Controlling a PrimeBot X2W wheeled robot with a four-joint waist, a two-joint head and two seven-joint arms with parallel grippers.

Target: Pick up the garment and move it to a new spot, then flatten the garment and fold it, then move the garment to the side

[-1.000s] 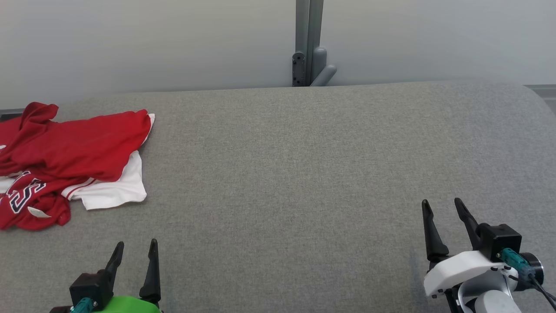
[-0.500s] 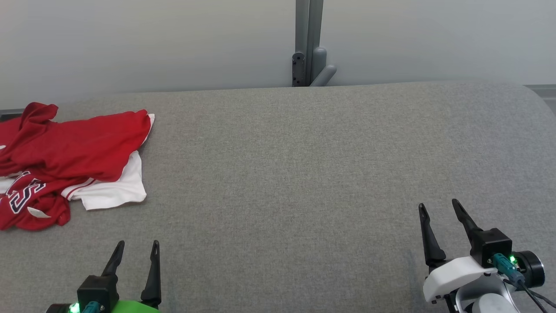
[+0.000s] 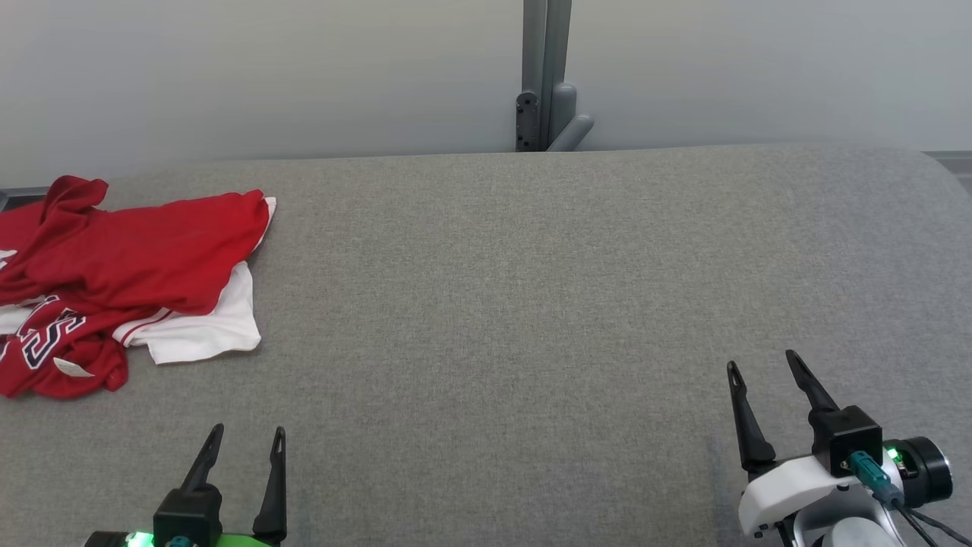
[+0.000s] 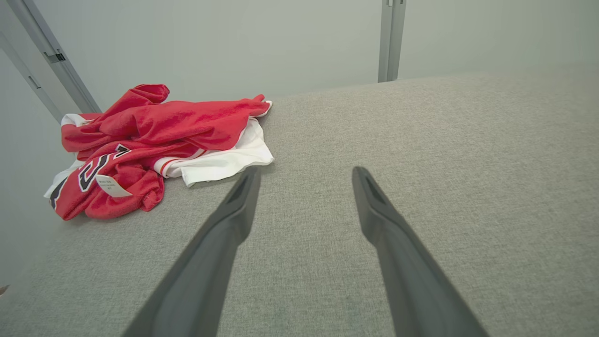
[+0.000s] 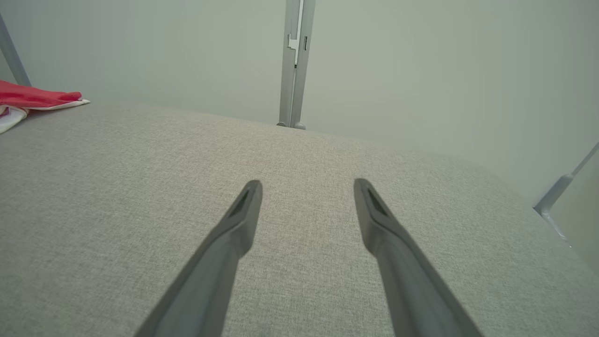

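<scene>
Both sets spread, empty: left fingers (image 3: 273, 486), right fingers (image 3: 746, 425). Garment (image 3: 129, 258) crumpled at cushion (image 3: 493, 304) left edge; broad open surface rightward.

— What colour was the garment (image 3: 144, 251) at the frame's left edge?
— Red and white, with dark, white-edged lettering. The surface (image 3: 493, 304) was flecked grey, the wall (image 3: 228, 76) pale grey.

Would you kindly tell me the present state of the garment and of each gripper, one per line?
Garment: crumpled in a heap at the left end of the grey surface, not yet flattened or folded.
Left gripper: open, empty, apart from the garment.
Right gripper: open, empty, over bare surface at the right.
</scene>
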